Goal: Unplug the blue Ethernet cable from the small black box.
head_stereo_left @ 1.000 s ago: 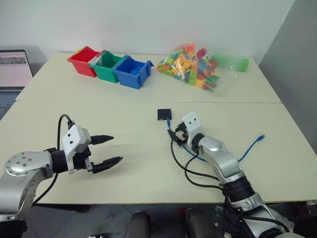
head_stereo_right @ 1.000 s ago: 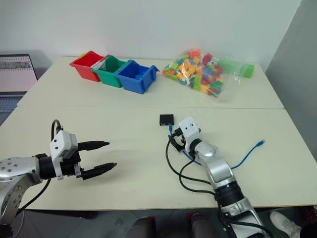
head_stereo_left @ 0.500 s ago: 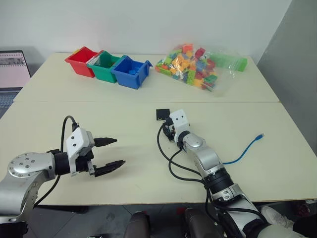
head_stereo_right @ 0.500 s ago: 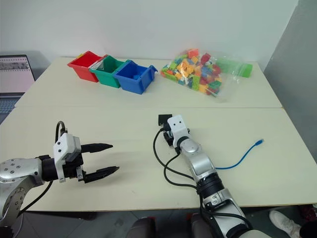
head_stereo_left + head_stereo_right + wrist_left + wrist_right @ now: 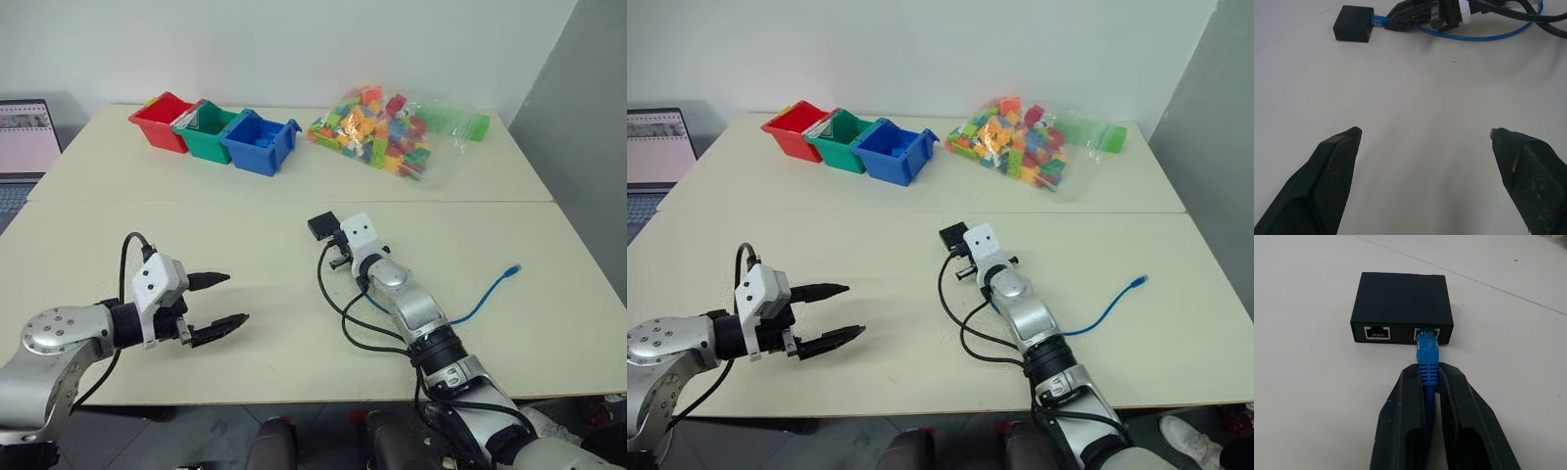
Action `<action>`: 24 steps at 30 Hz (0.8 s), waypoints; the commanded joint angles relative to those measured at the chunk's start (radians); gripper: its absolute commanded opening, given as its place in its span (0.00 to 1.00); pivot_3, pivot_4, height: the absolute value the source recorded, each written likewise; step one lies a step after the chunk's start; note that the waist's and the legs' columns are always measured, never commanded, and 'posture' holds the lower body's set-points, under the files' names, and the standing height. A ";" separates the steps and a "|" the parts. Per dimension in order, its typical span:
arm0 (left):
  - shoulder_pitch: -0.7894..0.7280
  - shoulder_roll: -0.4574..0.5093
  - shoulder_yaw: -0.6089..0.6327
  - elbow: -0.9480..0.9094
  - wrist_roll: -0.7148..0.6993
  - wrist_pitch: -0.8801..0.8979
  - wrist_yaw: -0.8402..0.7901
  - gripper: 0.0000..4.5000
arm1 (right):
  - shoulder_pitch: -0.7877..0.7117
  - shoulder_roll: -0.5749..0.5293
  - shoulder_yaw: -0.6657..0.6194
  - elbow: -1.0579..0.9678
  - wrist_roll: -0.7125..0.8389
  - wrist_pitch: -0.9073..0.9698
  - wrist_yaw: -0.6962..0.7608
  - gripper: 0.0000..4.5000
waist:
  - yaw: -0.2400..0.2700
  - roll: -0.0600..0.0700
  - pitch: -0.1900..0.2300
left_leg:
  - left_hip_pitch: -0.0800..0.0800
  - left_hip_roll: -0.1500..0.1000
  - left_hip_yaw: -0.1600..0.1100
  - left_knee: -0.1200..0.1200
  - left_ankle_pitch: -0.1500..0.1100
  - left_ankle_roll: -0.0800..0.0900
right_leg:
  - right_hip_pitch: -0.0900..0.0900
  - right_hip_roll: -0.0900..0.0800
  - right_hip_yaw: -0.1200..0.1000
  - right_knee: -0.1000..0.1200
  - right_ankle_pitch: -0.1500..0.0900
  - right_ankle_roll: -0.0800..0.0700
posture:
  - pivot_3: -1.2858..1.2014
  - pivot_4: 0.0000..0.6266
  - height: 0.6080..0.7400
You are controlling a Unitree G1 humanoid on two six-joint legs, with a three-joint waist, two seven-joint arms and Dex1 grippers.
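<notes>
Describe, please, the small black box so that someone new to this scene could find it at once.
Look at the near cream table, at its middle, just beyond the tip of the right gripper. The small black box lies flat there, with two ports on one side. The blue Ethernet cable is plugged into one port; the coloured bins are far bigger.

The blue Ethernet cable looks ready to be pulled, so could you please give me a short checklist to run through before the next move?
1. Right claw shut on the blue Ethernet cable, just behind its plug: ok.
2. Plug seated in the small black box, right-hand port: ok, not yet unplugged.
3. Box held down against the pull: not ok; it lies loose on the table.
4. Left claw free to help: ok, open and apart from the box.
5. Latch tab pressed: cannot tell.
6. Cable slack behind the right claw: ok, loose on the table.
</notes>
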 commanded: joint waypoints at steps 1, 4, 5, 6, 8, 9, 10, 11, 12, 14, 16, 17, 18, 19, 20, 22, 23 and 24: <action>-0.015 -0.017 0.050 -0.009 -0.122 0.108 0.008 1.00 | -0.005 -0.085 0.048 -0.077 -0.022 -0.143 0.160 0.03 | -0.001 0.000 0.000 | 0.000 0.000 0.000 0.000 0.000 0.000 | 0.000 0.000 0.000 0.000 0.000 0.000 | 0.52 0.24 1.00; -0.058 -0.025 0.074 0.020 -0.243 0.230 0.017 1.00 | -0.013 -0.178 0.086 -0.109 -0.023 -0.304 0.310 0.03 | -0.002 0.001 0.000 | 0.000 0.000 0.000 0.000 0.000 0.000 | 0.000 0.000 -0.001 0.000 -0.001 0.001 | 0.52 0.24 1.00; -0.077 -0.025 0.079 0.029 -0.286 0.277 0.021 1.00 | -0.018 -0.211 0.096 -0.118 -0.021 -0.369 0.365 0.03 | -0.003 0.001 0.000 | 0.000 0.001 0.000 0.000 0.000 0.000 | 0.000 0.000 -0.001 0.000 -0.002 0.004 | 0.52 0.24 1.00; -0.093 -0.021 0.082 0.035 -0.321 0.316 0.021 1.00 | -0.022 -0.235 0.101 -0.123 -0.017 -0.423 0.405 0.03 | -0.004 0.001 0.000 | 0.000 0.001 -0.001 0.000 0.000 0.000 | 0.000 0.001 -0.001 0.000 -0.003 0.004 | 0.52 0.24 1.00; -0.133 -0.009 0.087 0.052 -0.398 0.402 0.014 1.00 | -0.034 -0.274 0.101 -0.136 0.012 -0.519 0.500 0.03 | -0.004 0.000 0.000 | 0.000 0.001 -0.001 0.000 0.000 0.000 | 0.000 0.001 -0.001 0.000 -0.003 0.004 | 0.52 0.24 1.00; -0.148 0.001 0.085 0.051 -0.428 0.434 0.003 1.00 | -0.040 -0.290 0.102 -0.145 0.033 -0.555 0.553 0.03 | -0.004 0.000 0.000 | 0.000 0.001 -0.001 0.000 0.000 0.000 | 0.000 0.001 -0.001 0.000 -0.003 0.004 | 0.52 0.24 1.00; -0.166 0.009 0.084 0.050 -0.456 0.470 0.005 1.00 | -0.044 -0.306 0.104 -0.156 0.053 -0.584 0.606 0.03 | -0.004 0.000 0.000 | 0.000 0.001 -0.001 0.000 0.000 0.000 | 0.000 0.001 -0.001 0.000 -0.002 0.004 | 0.52 0.24 1.00; -0.196 0.010 0.081 0.053 -0.495 0.511 0.013 1.00 | -0.052 -0.324 0.106 -0.176 0.072 -0.620 0.656 0.03 | -0.004 0.000 0.001 | 0.000 0.001 -0.001 0.000 0.000 0.000 | 0.001 0.001 -0.001 0.000 -0.002 0.004 | 0.52 0.24 1.00; -0.217 0.009 0.080 0.055 -0.523 0.540 0.021 1.00 | -0.057 -0.335 0.107 -0.188 0.084 -0.644 0.690 0.03 | -0.004 0.000 0.001 | 0.000 0.000 -0.001 0.000 0.000 0.000 | 0.001 0.001 -0.001 0.000 -0.002 0.004 | 0.52 0.24 1.00; -0.263 0.011 0.074 0.063 -0.568 0.592 0.032 1.00 | -0.067 -0.356 0.111 -0.227 0.108 -0.682 0.753 0.03 | -0.004 0.000 0.001 | 0.000 0.001 -0.002 0.001 0.000 0.000 | 0.001 0.001 -0.002 0.000 -0.002 0.004 | 0.52 0.24 1.00; -0.301 0.018 0.063 0.072 -0.591 0.628 0.035 1.00 | -0.069 -0.370 0.115 -0.273 0.133 -0.688 0.808 0.03 | -0.003 0.000 0.001 | 0.000 0.001 -0.002 0.001 0.000 0.000 | 0.001 0.001 -0.002 0.001 -0.002 0.004 | 0.52 0.24 1.00; -0.314 0.025 0.053 0.073 -0.593 0.640 0.030 1.00 | -0.068 -0.375 0.115 -0.296 0.144 -0.681 0.827 0.03 | -0.003 0.000 0.001 | 0.000 0.001 -0.002 0.001 0.000 0.000 | 0.001 0.001 -0.002 0.001 -0.002 0.004 | 0.52 0.24 1.00; -0.320 0.032 0.044 0.071 -0.588 0.645 0.019 1.00 | -0.068 -0.379 0.114 -0.313 0.150 -0.676 0.840 0.03 | -0.002 0.000 0.001 | 0.000 0.001 -0.002 0.001 0.000 0.000 | 0.001 0.001 -0.002 0.001 -0.002 0.004 | 0.52 0.24 1.00; -0.327 0.037 0.034 0.070 -0.585 0.652 0.013 1.00 | -0.068 -0.383 0.114 -0.330 0.157 -0.670 0.854 0.03 | -0.002 0.000 0.001 | 0.000 0.001 -0.002 0.001 0.000 0.000 | 0.001 0.001 -0.002 0.001 -0.002 0.004 | 0.52 0.24 1.00; -0.331 0.041 0.029 0.071 -0.584 0.656 0.008 1.00 | -0.067 -0.385 0.113 -0.342 0.162 -0.663 0.864 0.03 | -0.002 0.000 0.001 | 0.000 0.000 -0.002 0.001 0.000 0.000 | 0.001 0.001 -0.002 0.001 -0.002 0.003 | 0.52 0.24 1.00; -0.339 0.044 0.019 0.074 -0.576 0.656 0.001 1.00 | -0.067 -0.385 0.109 -0.358 0.166 -0.649 0.875 0.03 | -0.002 0.000 0.001 | 0.001 0.000 -0.002 0.001 0.000 0.000 | 0.001 0.000 -0.002 0.001 0.000 0.000 | 0.52 0.24 1.00; -0.343 0.047 0.014 0.076 -0.569 0.650 -0.004 1.00 | -0.068 -0.385 0.108 -0.368 0.170 -0.638 0.880 0.03 | -0.002 0.000 0.001 | 0.001 0.000 -0.002 0.001 0.000 0.000 | 0.001 0.000 -0.002 0.001 0.000 0.000 | 0.52 0.24 1.00; -0.349 0.047 0.008 0.079 -0.562 0.645 -0.010 1.00 | -0.070 -0.384 0.104 -0.378 0.175 -0.624 0.883 0.03 | -0.001 0.000 0.001 | 0.001 0.000 -0.002 0.001 0.000 0.000 | 0.001 0.000 -0.002 0.001 0.000 0.000 | 0.52 0.24 1.00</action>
